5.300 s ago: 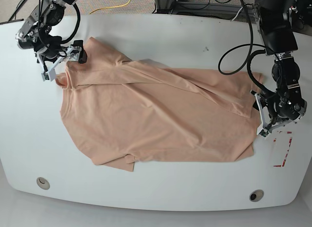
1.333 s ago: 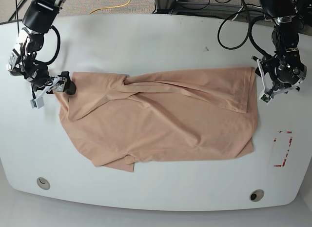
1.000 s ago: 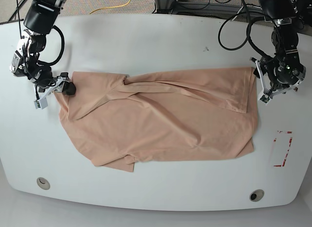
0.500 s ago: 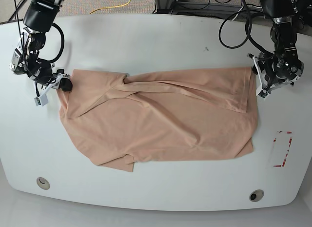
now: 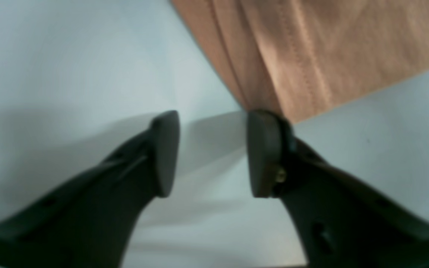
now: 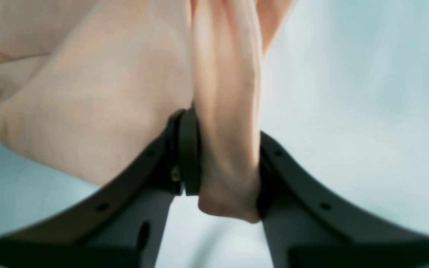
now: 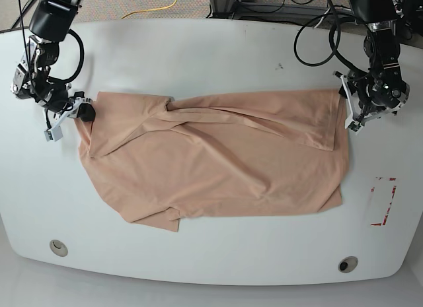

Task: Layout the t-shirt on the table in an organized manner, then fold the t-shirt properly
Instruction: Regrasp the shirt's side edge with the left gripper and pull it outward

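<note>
In the left wrist view, the left gripper (image 5: 210, 152) stands with its jaws spread apart and nothing between them. The hemmed corner of the t-shirt (image 5: 311, 56) lies just beyond the fingertips, one pad touching or nearly touching the cloth edge, and bare white table (image 5: 69, 56) fills the space beside it. The visible hem stitching shows a doubled edge, a firmer place to pinch than the single layer.

In the right wrist view, the right gripper (image 6: 223, 163) pinches a thick bunched roll of the t-shirt (image 6: 88, 93) between its pads. The fabric bulges out below the fingertips, and the rest drapes away from the gripper in soft folds over the table (image 6: 348, 93).

In the base view, the t-shirt (image 7: 218, 168) lies spread across the middle of the table (image 7: 218, 49), wide but not flat: a long diagonal ridge runs across its upper part and one lower corner is tucked under. The right gripper (image 7: 80, 113) holds the shirt's upper corner at the view's left; the left gripper (image 7: 348, 109) sits at the shirt's upper corner at the view's right. A red-tape mark (image 7: 383, 201) lies on the table beyond that edge.

The cloth appears light, limp and wrinkle-prone, so it would likely sag and crease wherever unsupported. Taking both top corners at the seams and pulling them apart seems the soundest hold for flattening it.
</note>
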### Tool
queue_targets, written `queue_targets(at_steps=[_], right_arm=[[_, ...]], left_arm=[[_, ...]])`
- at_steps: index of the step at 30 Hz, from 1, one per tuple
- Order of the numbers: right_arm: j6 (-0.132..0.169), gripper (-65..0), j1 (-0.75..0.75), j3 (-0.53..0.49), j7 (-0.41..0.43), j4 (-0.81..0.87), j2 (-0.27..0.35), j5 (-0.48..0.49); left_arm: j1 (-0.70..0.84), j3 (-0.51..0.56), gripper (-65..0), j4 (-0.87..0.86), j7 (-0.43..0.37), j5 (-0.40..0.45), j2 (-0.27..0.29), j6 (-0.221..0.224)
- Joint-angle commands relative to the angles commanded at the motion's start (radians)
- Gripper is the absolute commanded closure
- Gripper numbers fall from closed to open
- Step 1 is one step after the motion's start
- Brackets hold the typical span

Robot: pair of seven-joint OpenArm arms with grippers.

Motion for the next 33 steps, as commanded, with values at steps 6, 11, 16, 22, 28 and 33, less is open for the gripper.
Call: queue_targets(at_steps=[6,11,16,22,28,33], right_arm=[[0.000,-13.2,0.000,0.000,0.000,0.000,-0.002,0.000],[0.000,-13.2,0.000,0.000,0.000,0.000,-0.002,0.000],[0.000,-13.2,0.002,0.000,0.000,0.000,-0.002,0.000],[0.000,-13.2,0.002,0.000,0.000,0.000,-0.003,0.000],[0.000,-13.2,0.002,0.000,0.000,0.000,-0.006,0.000],[0.000,-13.2,0.002,0.002,0.000,0.000,-0.006,0.000]], left_arm=[[-0.011,0.000,-36.3,0.029,0.031,0.000,0.002,0.000],[-0.034,0.005,-36.3,0.023,0.031,0.000,0.023,0.000],[-0.032,0.032,-36.3,0.025,0.040,0.000,0.035,0.000],[-0.018,0.055,-36.3,0.029,0.080,-0.038,0.037,0.000],[-0.017,0.055,-36.1,0.020,0.077,-0.058,0.037,0.000],[-0.025,0.055,-36.1,-0.025,0.075,-0.057,0.037,0.000]])
